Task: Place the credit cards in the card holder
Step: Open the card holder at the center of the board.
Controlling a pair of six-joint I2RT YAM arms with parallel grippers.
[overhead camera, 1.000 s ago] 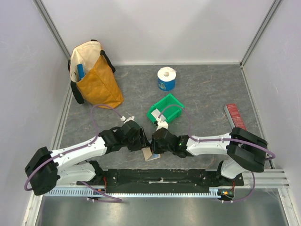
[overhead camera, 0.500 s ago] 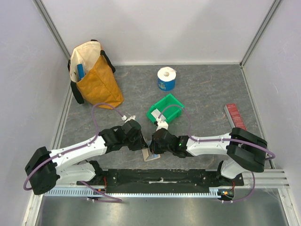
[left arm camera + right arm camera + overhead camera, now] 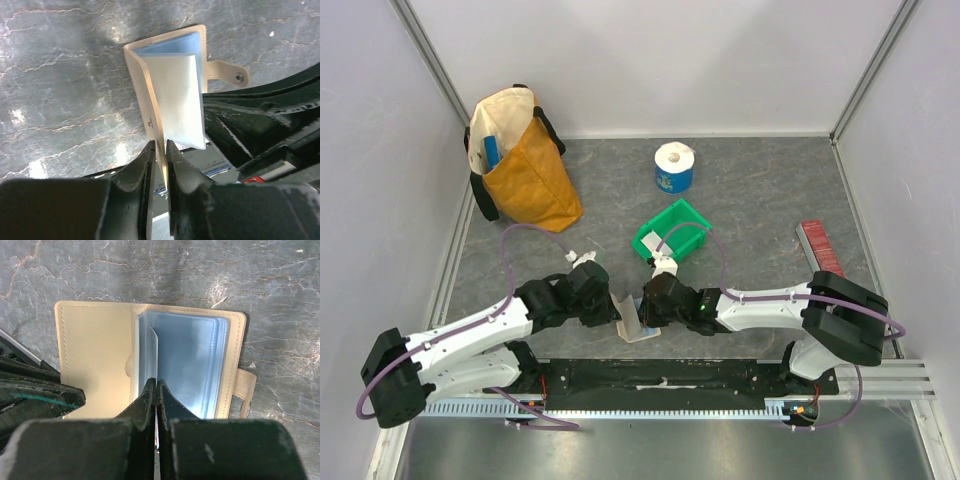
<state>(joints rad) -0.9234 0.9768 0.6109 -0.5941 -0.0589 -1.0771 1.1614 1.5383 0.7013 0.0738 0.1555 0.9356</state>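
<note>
Top view, left gripper (image 3: 612, 306): sitting just left of the small tan leather-like folding card holder (image 3: 640, 332), with the right gripper (image 3: 646, 312) crowding it from the other side; both are equally near.
Left wrist view, left gripper (image 3: 160, 150): pinching narrow on the card holder's raised tan cover, whose long axis is running straight ahead of the fingertips; the closing tab (image 3: 227, 75) is lying ahead-right.
Right wrist view, right gripper (image 3: 156, 386): clamping tight on a thin pale sheet (image 3: 153, 352) standing edge-on just ahead; whether it is a card or a clear pocket leaf, I cannot tell.
Coming move: probably hinging on that straight-ahead axis, with the bluish clear pockets (image 3: 190, 365) lying open just right of the fingertips.
</note>
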